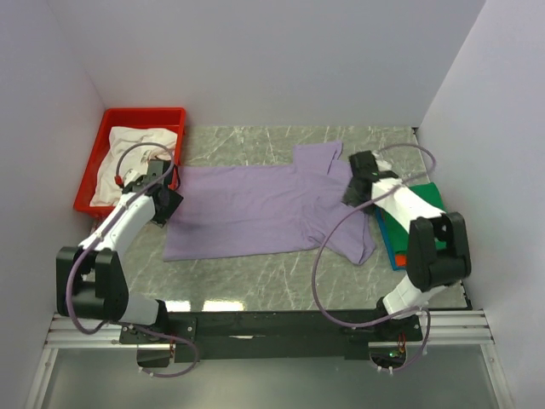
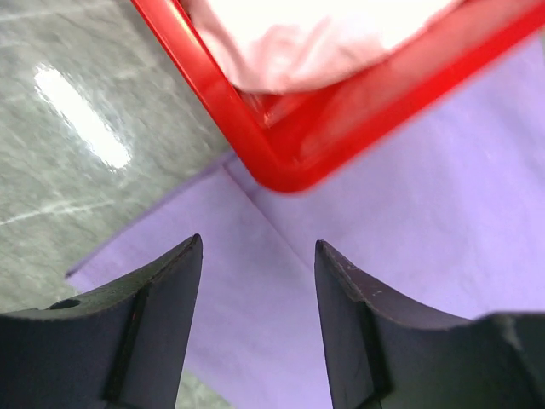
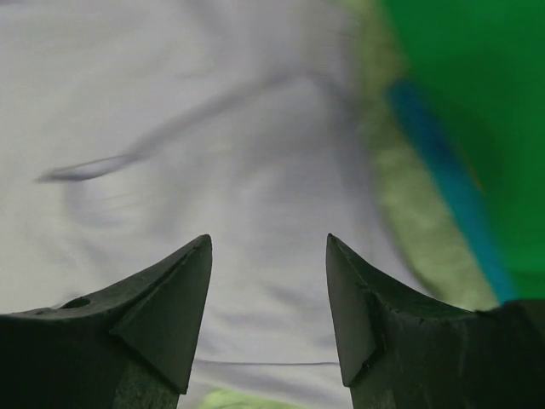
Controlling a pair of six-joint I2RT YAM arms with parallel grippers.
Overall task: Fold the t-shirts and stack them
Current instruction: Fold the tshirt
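A large lavender-purple t-shirt (image 1: 255,209) lies spread flat across the middle of the table. My left gripper (image 1: 168,198) hangs open over its left edge (image 2: 281,290), beside the corner of the red tray (image 2: 285,175), with only cloth showing between its fingers. At the shirt's right shoulder my right gripper (image 1: 358,183) is open above the cloth (image 3: 213,170), holding nothing. A folded stack with a green t-shirt (image 1: 426,204) on top sits at the right, blue and orange layers (image 1: 397,256) showing beneath. A white t-shirt (image 1: 136,153) lies crumpled in the tray.
The red plastic tray (image 1: 94,158) stands at the back left, against the left wall. White walls close in three sides. Grey marble tabletop (image 1: 255,281) shows in front of the lavender shirt and behind it. The green stack's edge (image 3: 460,128) is close to my right gripper.
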